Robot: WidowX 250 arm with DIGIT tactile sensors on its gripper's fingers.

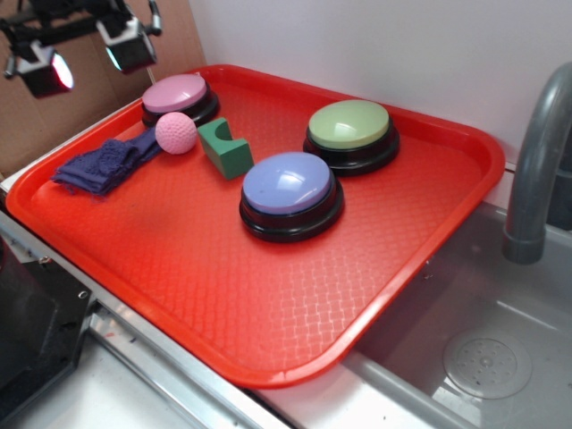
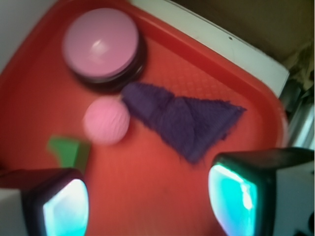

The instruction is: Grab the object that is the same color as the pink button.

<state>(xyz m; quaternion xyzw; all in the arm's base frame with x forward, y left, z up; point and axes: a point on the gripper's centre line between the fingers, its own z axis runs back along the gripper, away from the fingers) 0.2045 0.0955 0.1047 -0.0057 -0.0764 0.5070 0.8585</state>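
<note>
On the red plastic tray, going left to right, a crumpled purple cloth lies by the left edge, and the small pink dimpled ball sits touching its tip, just in front of the pink domed button on a black base in the far left corner. A green foam block stands just right of the ball; lilac-blue and green domed buttons lie further right. The gripper hangs above the far left corner, its 2 fingers spread apart and empty. A good approach centres over the ball, straddling it clear of cloth, block and button, then descends straight before closing
</note>
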